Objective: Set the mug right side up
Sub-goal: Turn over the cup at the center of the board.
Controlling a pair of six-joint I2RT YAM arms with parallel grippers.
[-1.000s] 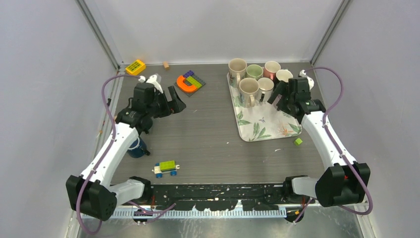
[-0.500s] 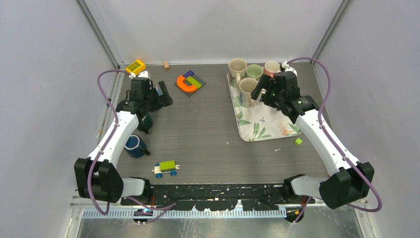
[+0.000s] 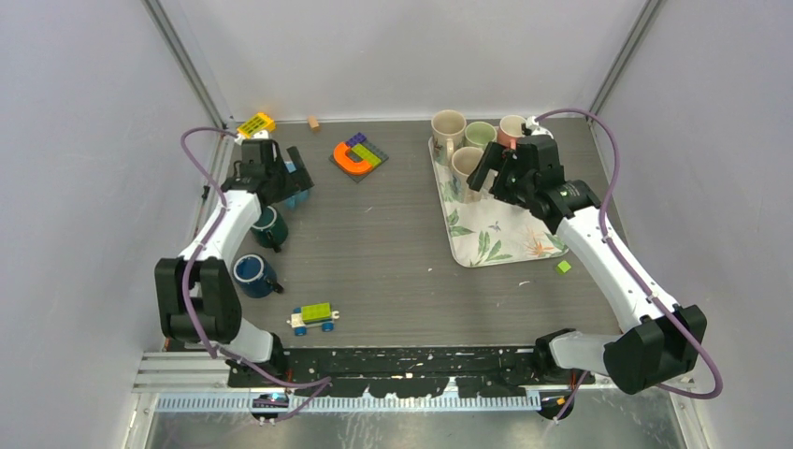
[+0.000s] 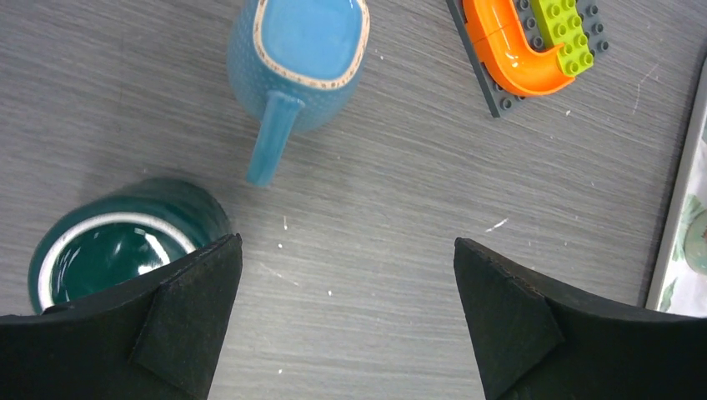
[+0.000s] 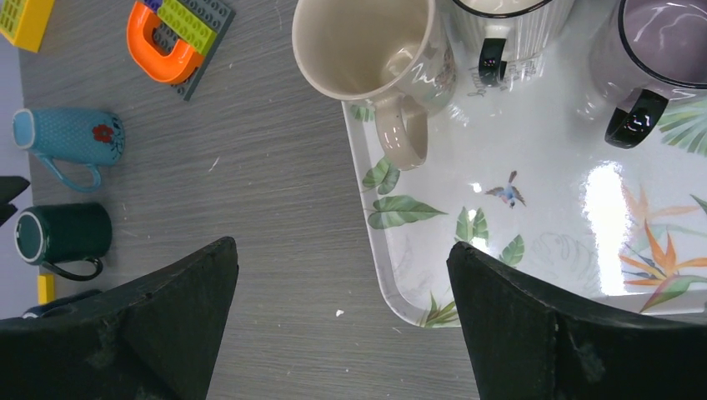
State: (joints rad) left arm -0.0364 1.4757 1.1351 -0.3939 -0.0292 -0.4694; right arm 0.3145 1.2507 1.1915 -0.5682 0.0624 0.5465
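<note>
Both grippers spread wide, neither holding anything.
The left gripper hangs jaws apart over the grey wood-grain table. Just beyond its tips the light blue dimpled ceramic mug stands mouth down. A glossy dark green mug stands nearby. The right gripper hovers over the floral tray.

green mug partly hidden behind left hand
</note>
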